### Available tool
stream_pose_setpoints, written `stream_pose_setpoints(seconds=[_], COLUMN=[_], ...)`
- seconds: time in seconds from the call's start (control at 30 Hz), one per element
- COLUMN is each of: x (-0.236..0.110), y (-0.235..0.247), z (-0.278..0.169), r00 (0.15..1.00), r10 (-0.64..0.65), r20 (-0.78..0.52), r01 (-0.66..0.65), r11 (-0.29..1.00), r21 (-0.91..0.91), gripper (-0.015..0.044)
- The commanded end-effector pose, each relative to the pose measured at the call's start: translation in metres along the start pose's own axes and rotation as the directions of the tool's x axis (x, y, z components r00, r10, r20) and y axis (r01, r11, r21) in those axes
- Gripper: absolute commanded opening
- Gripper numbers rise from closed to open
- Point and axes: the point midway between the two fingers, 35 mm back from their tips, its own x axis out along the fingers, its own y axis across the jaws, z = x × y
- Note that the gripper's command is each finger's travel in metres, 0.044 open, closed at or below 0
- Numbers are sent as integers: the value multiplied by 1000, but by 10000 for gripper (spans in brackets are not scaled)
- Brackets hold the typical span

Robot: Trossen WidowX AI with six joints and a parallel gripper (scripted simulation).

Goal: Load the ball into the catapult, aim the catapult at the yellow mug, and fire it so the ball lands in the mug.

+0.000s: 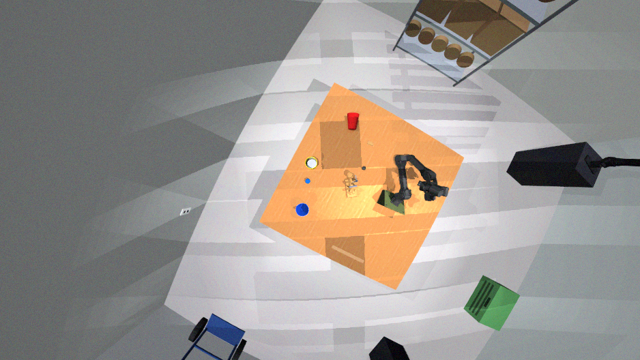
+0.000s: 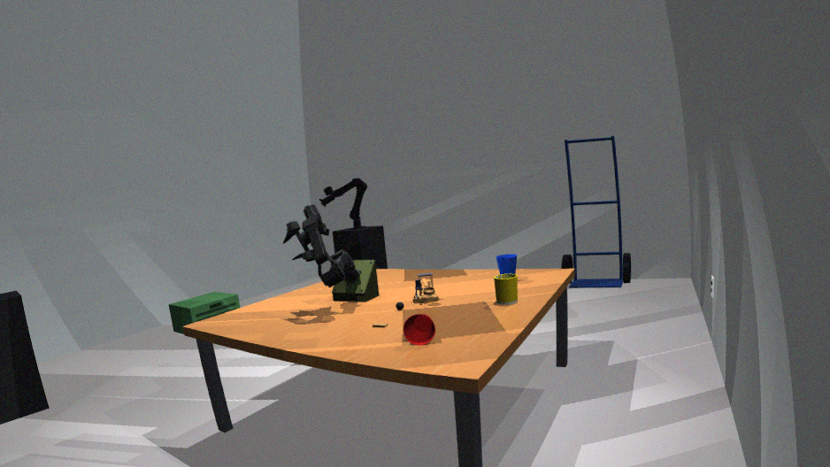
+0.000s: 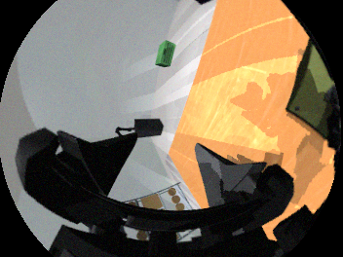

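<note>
The small dark ball (image 1: 363, 168) (image 2: 399, 305) lies on the orange table (image 1: 402, 250) (image 2: 325, 341) (image 3: 247, 42), just beside the small wooden catapult (image 1: 350, 183) (image 2: 429, 286) near the table's middle. The yellow mug (image 1: 312, 162) (image 2: 505, 287) stands upright toward the table's edge, past the catapult from the arm. My gripper (image 1: 441, 192) (image 2: 295, 244) (image 3: 167, 140) is open and empty. It is raised high near the table's edge by the arm's green base (image 1: 389, 203) (image 2: 357, 281) (image 3: 315, 88), far from the ball and catapult.
A red cup (image 1: 353, 121) (image 2: 418, 328) and a blue cup (image 1: 302, 208) (image 2: 507, 264) are on the table. A small blue object (image 1: 307, 180) lies between the mug and the blue cup. A small wooden piece (image 1: 370, 143) (image 2: 380, 325) lies near the ball. A green box (image 1: 491, 303) (image 2: 203, 307) (image 3: 166, 54) sits on the floor.
</note>
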Motion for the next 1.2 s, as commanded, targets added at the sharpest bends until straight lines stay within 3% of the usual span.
stream_pose_setpoints(seconds=[0.0, 0.4, 0.63, 1.17], x=[0, -29, -48, -143], y=[1, 36, 44, 43], z=[1, 67, 94, 176], r00=[1000, 939, 886, 639], r10=[1, 33, 22, -142], r20=[5, 342, 463, 756], r01=[-1, 9, 43, 335], r11=[1000, 993, 991, 936], r21=[-3, -120, -130, -107], gripper=[426, 440, 440, 440])
